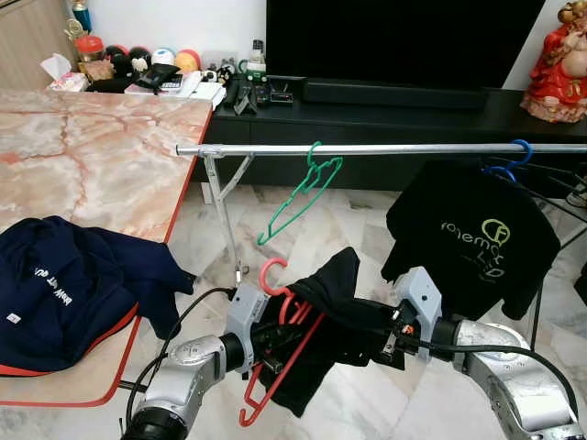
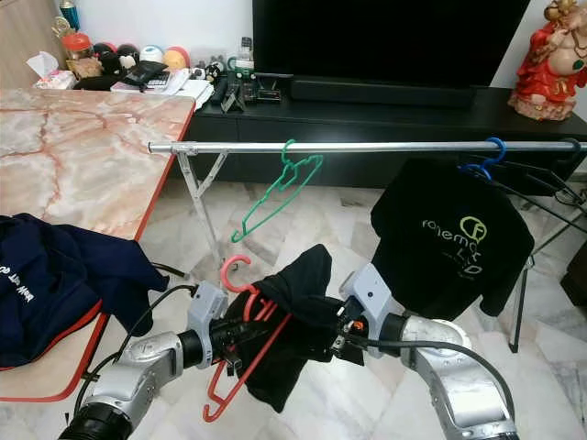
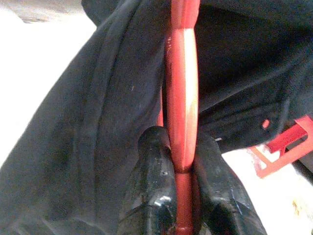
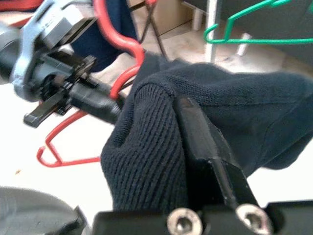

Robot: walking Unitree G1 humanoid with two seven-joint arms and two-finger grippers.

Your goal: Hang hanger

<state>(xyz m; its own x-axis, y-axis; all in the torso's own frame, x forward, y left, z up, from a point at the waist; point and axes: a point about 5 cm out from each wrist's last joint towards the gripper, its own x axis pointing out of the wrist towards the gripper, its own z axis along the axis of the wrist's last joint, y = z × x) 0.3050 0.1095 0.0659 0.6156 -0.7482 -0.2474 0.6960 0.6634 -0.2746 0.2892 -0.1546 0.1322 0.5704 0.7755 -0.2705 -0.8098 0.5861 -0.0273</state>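
Risk: dark garment (image 1: 321, 330) sliding off red hanger (image 1: 280, 353), only half threaded | left end effector (image 1: 266, 337) pinching hanger bar, below rail (image 1: 385, 148) | right end effector (image 4: 195, 147) pinching cloth | hook may miss rail, snag green hanger (image 1: 298, 197)

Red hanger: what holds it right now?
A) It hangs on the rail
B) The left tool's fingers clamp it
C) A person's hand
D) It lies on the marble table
B: the left tool is shut on the red hanger, below the rail.
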